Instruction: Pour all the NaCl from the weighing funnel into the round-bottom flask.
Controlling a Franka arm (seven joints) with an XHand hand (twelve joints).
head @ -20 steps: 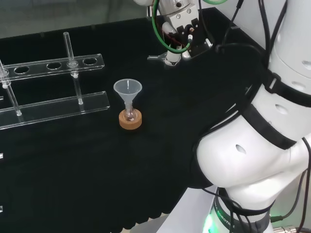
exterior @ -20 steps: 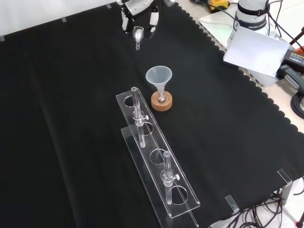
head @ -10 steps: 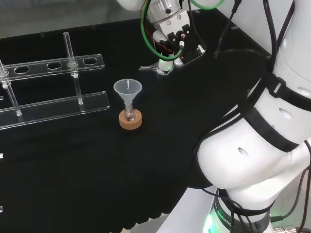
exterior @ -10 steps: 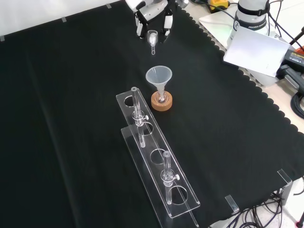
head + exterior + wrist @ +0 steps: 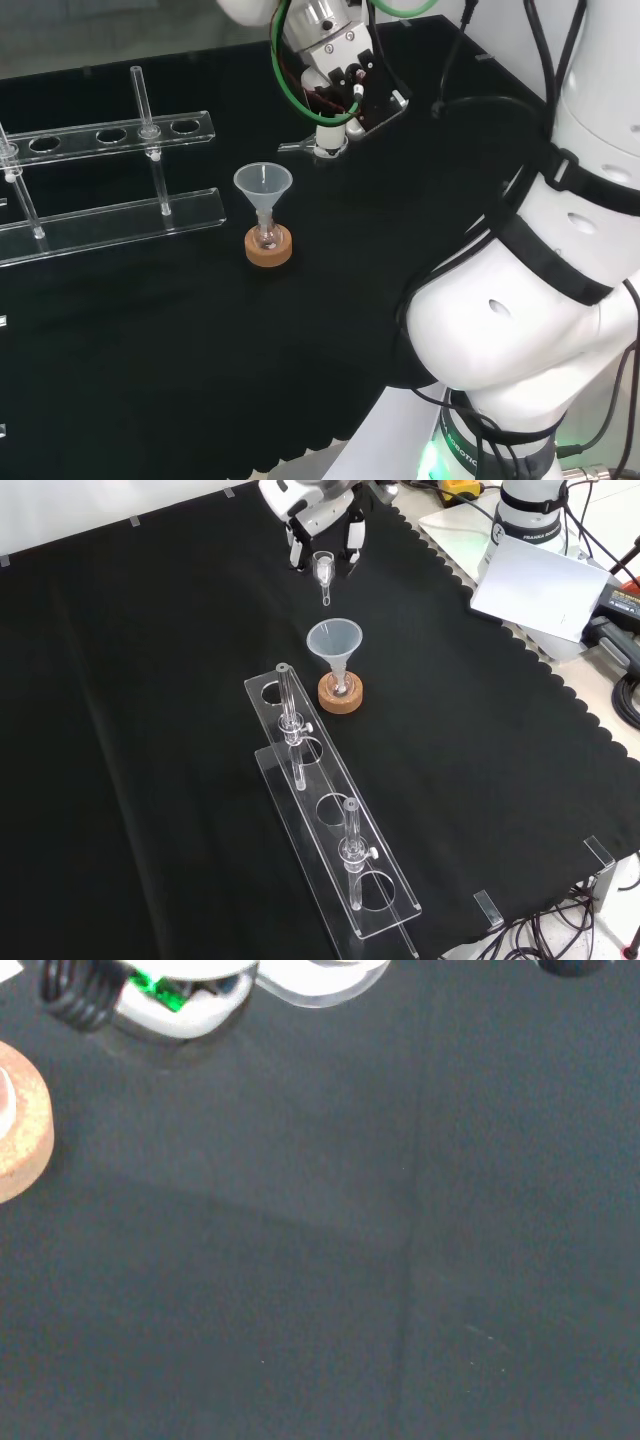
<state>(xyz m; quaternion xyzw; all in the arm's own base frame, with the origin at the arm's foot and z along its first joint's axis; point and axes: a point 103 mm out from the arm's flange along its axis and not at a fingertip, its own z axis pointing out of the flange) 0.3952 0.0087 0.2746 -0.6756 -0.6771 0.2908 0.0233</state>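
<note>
Weighing funnel (image 5: pixel 323 570) pinched in robot hand (image 5: pixel 318 525), above cloth, beyond flask (image 5: pixel 340 686).

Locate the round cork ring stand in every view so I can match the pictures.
Head view: the round cork ring stand sits left of centre, under the clear plastic funnel, right of the clear acrylic rack.
Front view: it sits at the centre, just beyond the rack's far end.
Wrist view: part of it shows at the picture's edge.
Shared landmark: the cork ring on the black cloth.
</note>
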